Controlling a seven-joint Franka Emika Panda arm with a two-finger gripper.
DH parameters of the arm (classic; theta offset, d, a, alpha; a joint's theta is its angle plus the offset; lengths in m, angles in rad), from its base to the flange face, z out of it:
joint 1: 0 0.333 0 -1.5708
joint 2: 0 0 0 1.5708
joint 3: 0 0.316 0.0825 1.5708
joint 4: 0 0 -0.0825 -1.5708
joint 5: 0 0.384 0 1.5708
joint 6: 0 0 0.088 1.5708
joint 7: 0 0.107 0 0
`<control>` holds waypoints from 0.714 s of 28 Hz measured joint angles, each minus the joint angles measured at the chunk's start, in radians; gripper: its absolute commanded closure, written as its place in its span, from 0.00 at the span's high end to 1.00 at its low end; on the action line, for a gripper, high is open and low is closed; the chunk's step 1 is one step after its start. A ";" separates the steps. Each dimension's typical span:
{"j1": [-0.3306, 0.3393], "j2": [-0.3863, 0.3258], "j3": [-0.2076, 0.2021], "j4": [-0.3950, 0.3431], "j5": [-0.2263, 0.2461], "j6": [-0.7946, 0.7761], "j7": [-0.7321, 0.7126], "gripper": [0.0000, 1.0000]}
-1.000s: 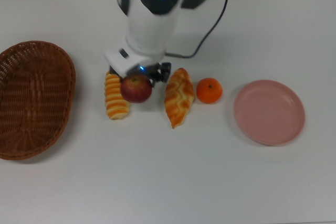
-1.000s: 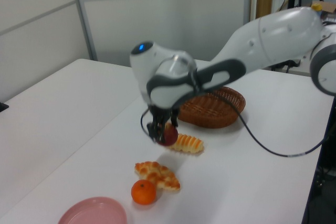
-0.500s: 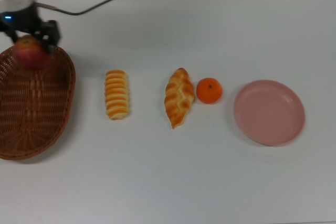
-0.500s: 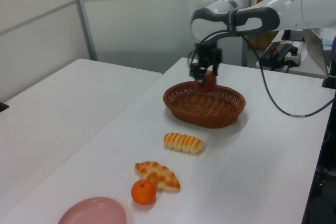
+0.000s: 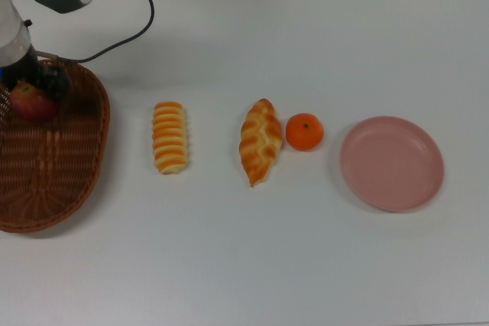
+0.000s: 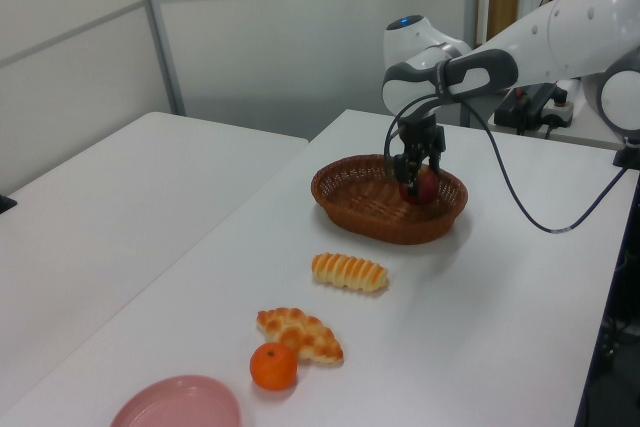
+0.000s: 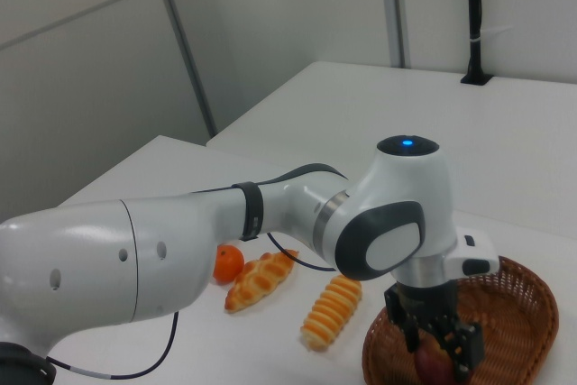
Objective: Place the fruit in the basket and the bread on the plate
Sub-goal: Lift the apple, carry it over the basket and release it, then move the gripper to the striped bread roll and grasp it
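My gripper [image 5: 32,95] [image 6: 420,179] [image 7: 435,349] is shut on the red apple [image 5: 30,102] [image 6: 424,185] [image 7: 433,362], low inside the brown wicker basket [image 5: 53,188] [image 6: 375,217] [image 7: 514,313] at the top view's left. The ridged roll [image 5: 170,137] [image 6: 349,272] [image 7: 332,312] lies on the table beside the basket. Further toward the top view's right lie the twisted loaf [image 5: 260,141] [image 6: 299,334] [image 7: 261,281] and the tangerine [image 5: 305,131] [image 6: 274,366] [image 7: 228,262], almost touching. The pink plate [image 5: 392,163] [image 6: 176,406] sits bare at the top view's right.
A black cable [image 5: 122,28] trails from the arm across the white table [image 5: 267,250] behind the basket. A second white table [image 6: 110,197] stands to the left view's left. Wall panels and office gear lie beyond the table.
The gripper has lowered with the apple from the basket's far rim into the basket. One second ago it held the apple between the roll and the loaf.
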 measured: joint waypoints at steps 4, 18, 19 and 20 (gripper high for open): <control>0.008 -0.002 0.003 0.002 0.000 0.000 0.000 1.00; 0.080 -0.019 0.015 0.010 0.000 -0.005 0.030 1.00; 0.099 -0.023 0.016 0.012 0.000 -0.005 0.047 1.00; 0.113 -0.025 0.017 0.012 0.000 -0.005 0.059 1.00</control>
